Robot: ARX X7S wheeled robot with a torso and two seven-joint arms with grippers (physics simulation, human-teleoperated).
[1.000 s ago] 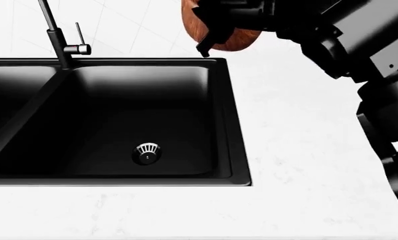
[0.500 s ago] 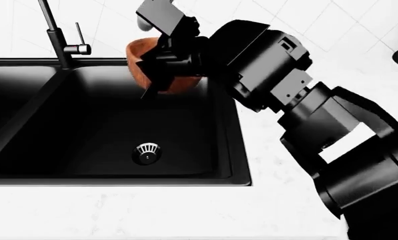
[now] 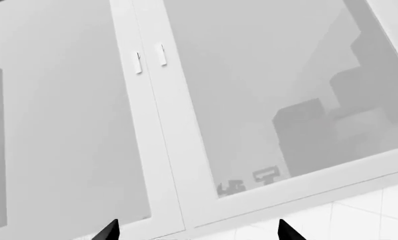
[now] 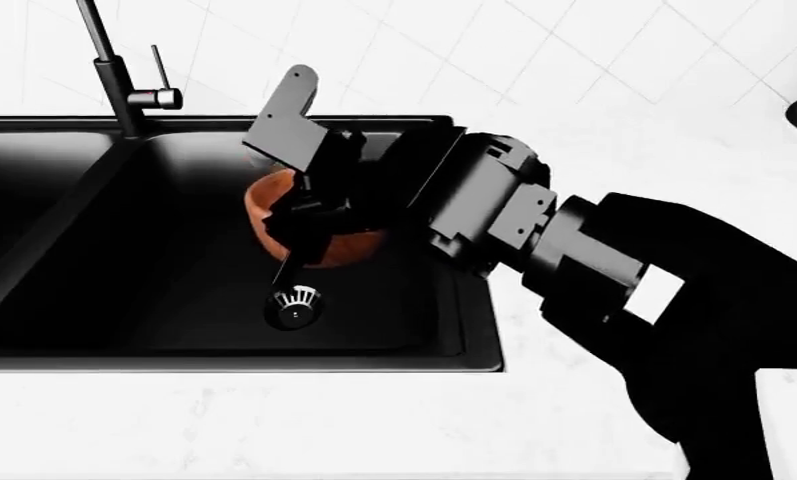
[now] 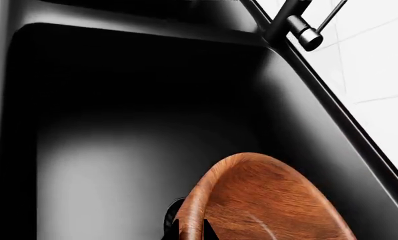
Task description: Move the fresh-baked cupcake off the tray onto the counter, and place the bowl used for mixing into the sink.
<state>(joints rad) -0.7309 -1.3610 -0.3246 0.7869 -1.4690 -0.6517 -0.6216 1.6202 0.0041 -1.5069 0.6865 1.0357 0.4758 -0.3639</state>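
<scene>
The bowl (image 4: 305, 225) hangs tilted inside the right basin of the black sink (image 4: 51, 300), above the round metal drain (image 4: 294, 305) and clear of the basin floor, its rim pinched by the right tool (image 4: 298, 235), whose black fingers clamp the wooden edge on the bowl's front side. In the right wrist view the bowl's smooth inside fills the near part of the picture over the dark basin. The left tool (image 3: 195, 232) points at white cabinet doors (image 3: 252, 100) with its two tips spread apart and nothing between them, while the white marble table (image 4: 371, 420) runs along the sink's front.
</scene>
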